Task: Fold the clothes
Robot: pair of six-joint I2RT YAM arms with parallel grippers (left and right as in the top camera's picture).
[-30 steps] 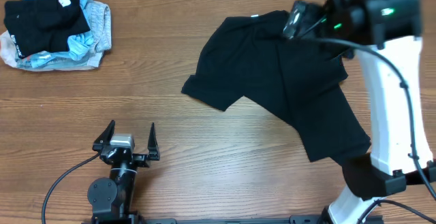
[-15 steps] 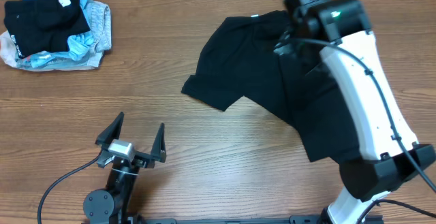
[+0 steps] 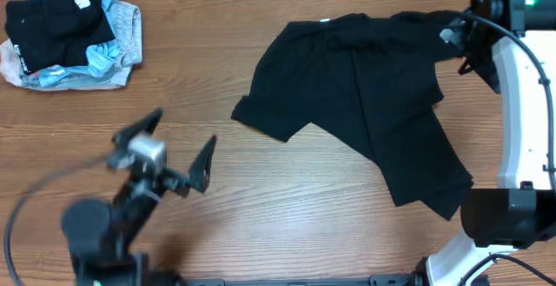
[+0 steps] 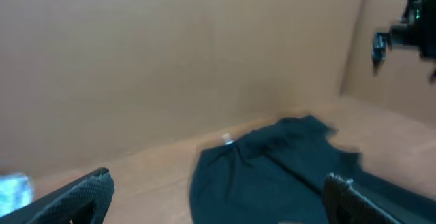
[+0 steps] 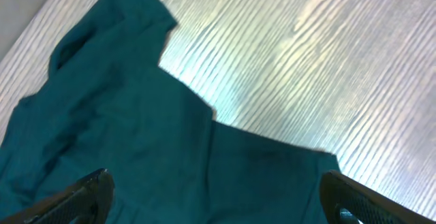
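Black shirt (image 3: 356, 103) lies crumpled, unfolded, on bench (image 3: 261, 225). Right gripper (image 5: 214, 180) has swung off shirt's middle to its far right corner, jaws spread, empty. Left gripper (image 3: 184, 129) rising left of shirt, jaws spread. No fold started.

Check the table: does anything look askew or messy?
The black shirt lies diagonally, unfolded, its upper right sleeve bunched and wrinkled. At the far left corner, a pile of folded clothes sits loosely stacked. Nothing looks spilled or damaged.
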